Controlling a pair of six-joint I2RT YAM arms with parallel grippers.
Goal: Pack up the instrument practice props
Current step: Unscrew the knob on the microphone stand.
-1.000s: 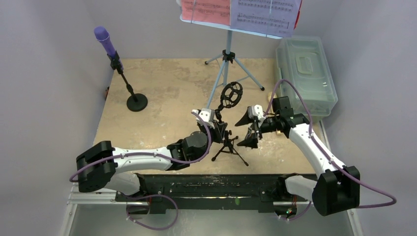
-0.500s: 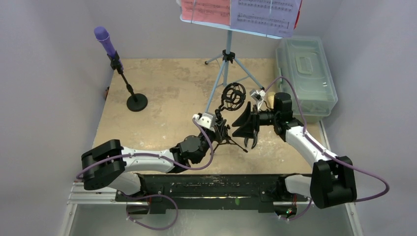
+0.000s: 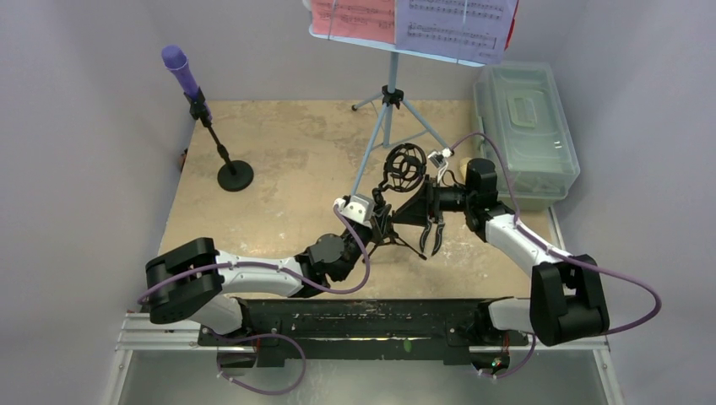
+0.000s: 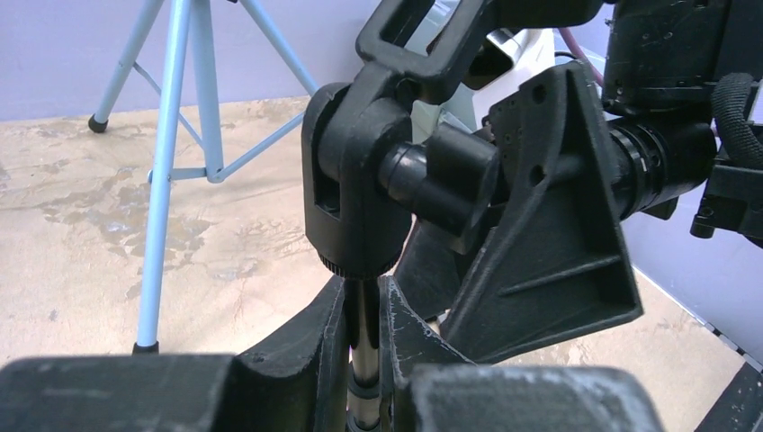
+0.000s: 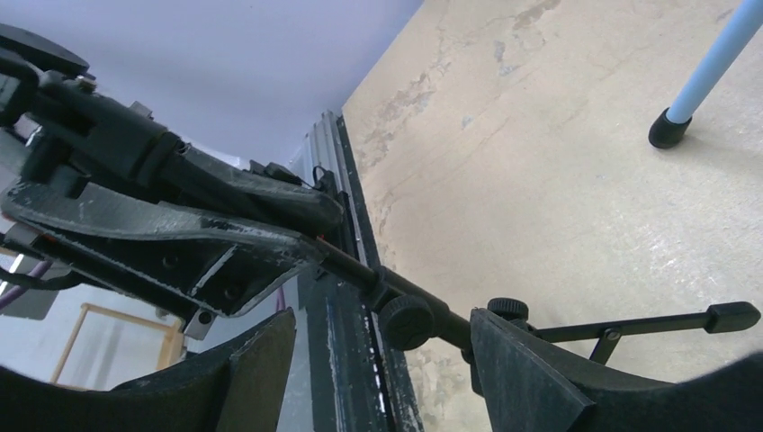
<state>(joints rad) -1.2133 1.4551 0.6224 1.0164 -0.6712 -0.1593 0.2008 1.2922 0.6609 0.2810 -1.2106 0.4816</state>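
blue stand legs (image 4: 209, 90) close beside mic tripod (image 4: 351, 198)

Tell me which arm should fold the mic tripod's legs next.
Right, likely. The left arm holds the black mic tripod by its pole, jaws shut; the right arm has its jaws open around the shaft near the legs.

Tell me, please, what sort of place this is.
Probably a walled robot test bench staged as a music practice corner: a left arm and a right arm are bolted at the table's near edge, and on it stand a purple microphone on a pole and a light-blue music stand holding sheet-music pages.
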